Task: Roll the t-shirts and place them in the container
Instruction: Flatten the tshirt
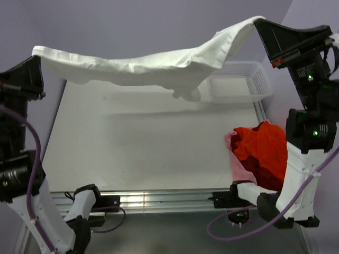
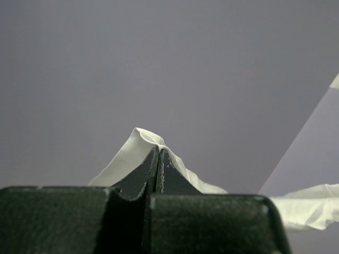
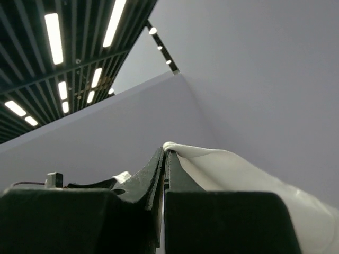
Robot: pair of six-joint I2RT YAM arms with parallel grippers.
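A white t-shirt hangs stretched in the air above the table, sagging in the middle. My left gripper is shut on its left end, high at the left. My right gripper is shut on its right end, higher still at the far right. In the left wrist view the white cloth folds over the tips of my shut left gripper. The right wrist view shows the cloth pinched at the tips of my right gripper, trailing off to the right. An orange-red t-shirt lies crumpled at the table's right edge.
A white mesh basket stands at the far right of the table, partly behind the hanging shirt. The orange-red pile lies close to the right arm's base. A metal rail runs along the near edge.
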